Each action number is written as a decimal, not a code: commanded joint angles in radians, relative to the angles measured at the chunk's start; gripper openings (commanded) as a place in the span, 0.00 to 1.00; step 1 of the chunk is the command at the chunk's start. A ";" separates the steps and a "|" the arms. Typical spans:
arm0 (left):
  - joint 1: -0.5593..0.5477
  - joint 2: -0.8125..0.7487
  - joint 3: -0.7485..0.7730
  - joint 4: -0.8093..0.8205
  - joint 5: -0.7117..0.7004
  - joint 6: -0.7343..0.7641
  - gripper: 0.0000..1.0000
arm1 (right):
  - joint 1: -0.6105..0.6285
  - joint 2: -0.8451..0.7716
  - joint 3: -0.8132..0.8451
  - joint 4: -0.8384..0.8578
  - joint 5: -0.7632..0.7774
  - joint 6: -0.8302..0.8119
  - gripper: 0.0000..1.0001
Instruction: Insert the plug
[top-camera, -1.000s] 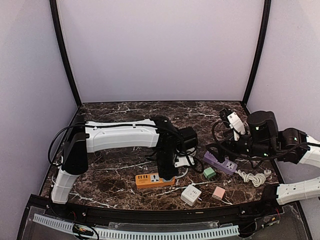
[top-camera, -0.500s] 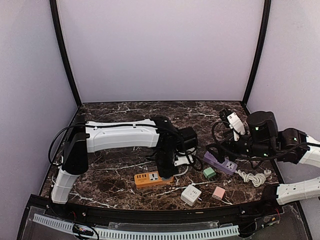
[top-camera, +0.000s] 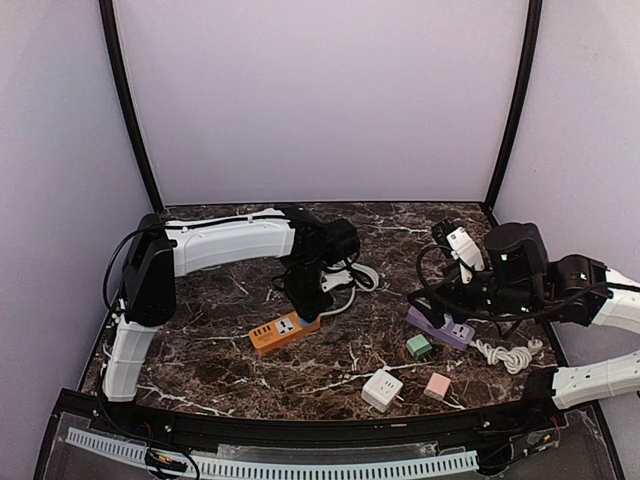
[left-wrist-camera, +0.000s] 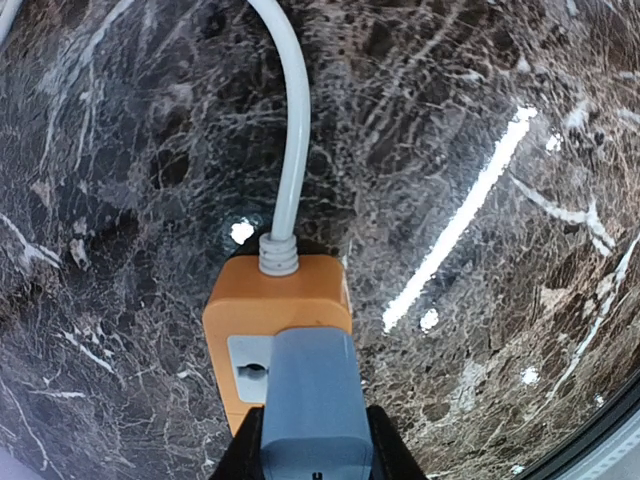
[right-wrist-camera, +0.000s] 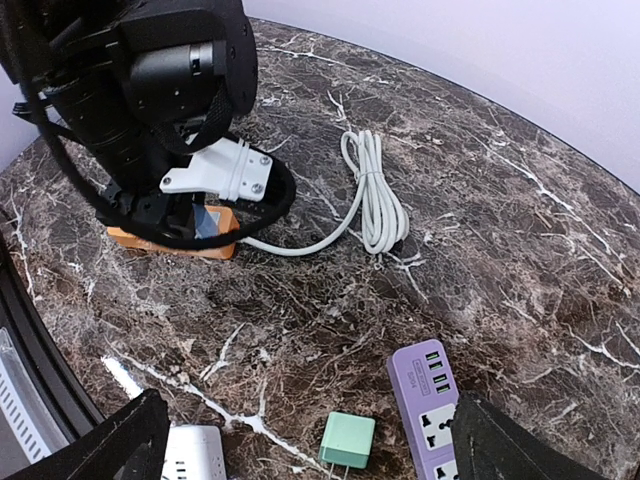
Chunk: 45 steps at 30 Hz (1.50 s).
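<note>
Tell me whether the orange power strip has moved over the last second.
Yes. The orange power strip has slid left and back, away from the white adapter cube, which stayed put; the left end effector grips a grey plug on it.

Grey-blue plug (left-wrist-camera: 308, 395) upright against socket face of flat orange power strip (left-wrist-camera: 300, 288)

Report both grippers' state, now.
Left gripper: shut on the grey plug, over the orange power strip.
Right gripper: open, holding nothing.
</note>
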 joint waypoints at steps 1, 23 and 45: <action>0.072 0.052 -0.050 0.027 -0.055 -0.079 0.01 | -0.006 0.007 0.029 0.008 -0.010 0.016 0.98; 0.120 0.035 -0.118 0.094 0.033 -0.138 0.17 | -0.005 0.041 0.026 0.041 0.004 0.062 0.98; 0.121 -0.020 -0.039 0.034 0.032 -0.127 0.68 | -0.005 0.051 0.037 0.051 0.028 0.070 0.98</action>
